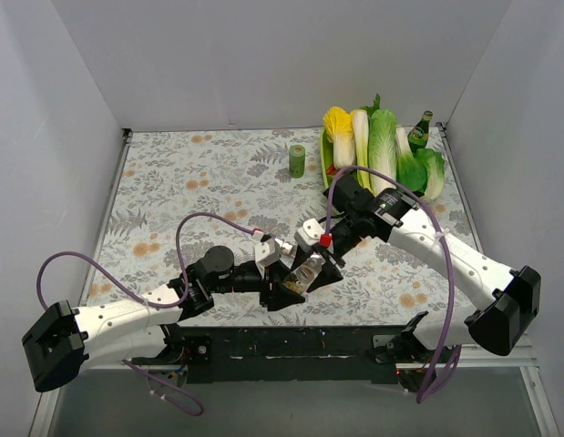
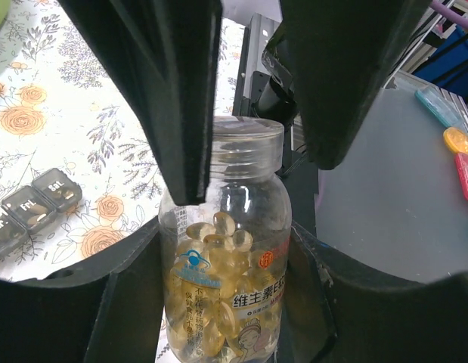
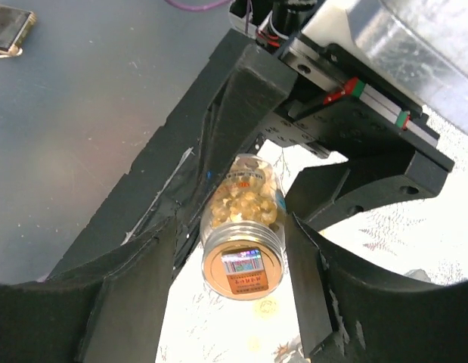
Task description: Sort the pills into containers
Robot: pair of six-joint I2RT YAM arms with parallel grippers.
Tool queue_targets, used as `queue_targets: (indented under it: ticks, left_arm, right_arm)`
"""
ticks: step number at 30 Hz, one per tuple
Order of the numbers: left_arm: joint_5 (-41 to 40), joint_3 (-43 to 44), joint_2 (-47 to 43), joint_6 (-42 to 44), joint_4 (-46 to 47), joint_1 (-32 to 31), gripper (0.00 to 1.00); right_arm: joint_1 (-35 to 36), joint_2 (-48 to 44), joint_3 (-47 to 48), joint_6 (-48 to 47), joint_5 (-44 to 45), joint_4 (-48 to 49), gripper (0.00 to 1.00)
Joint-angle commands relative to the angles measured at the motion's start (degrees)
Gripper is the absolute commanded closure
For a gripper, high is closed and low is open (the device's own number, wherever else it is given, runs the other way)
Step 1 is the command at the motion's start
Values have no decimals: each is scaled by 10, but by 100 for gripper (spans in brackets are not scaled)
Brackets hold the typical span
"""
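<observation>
Gripping pill bottle point(image 2: 224, 265) in left pincer point(image 1: 283, 289); right pincer point(image 1: 320, 264) closing on cap point(image 3: 243, 271). Containers point(image 2: 33, 208) lower left, some with pills already.

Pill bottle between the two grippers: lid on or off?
On. The left wrist view shows a clear cap seated on the pill bottle; the right wrist view shows that capped end with a seal beneath.

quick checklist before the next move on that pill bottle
1. Left gripper holds the bottle by its body: ok.
2. Right gripper straddles the cap: ok.
3. Right fingers clamped on the cap: cannot tell.
4. Cap off: not ok, it is on.
5. Pill strip in view, on the table: ok.
6. Strip lids open for pills: not ok, the two seen are shut.
</observation>
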Motion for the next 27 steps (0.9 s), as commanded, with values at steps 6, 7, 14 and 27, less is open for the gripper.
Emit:
queue_targets:
  ticks: [6, 7, 14, 27]
  left_arm:
    - [16, 15, -15, -2, 25, 1, 100]
    - [16, 12, -16, -2, 27, 1, 100]
    - [1, 8, -22, -1, 21, 1, 100]
    - [-211, 17, -29, 34, 44, 1, 100]
  right_arm:
    - [3, -22, -34, 73, 53, 68, 41]
    - [3, -22, -36, 79, 54, 75, 41]
    - [3, -21, -42, 120, 53, 98, 64]
    - [-42, -24, -139, 455, 99, 336, 99]
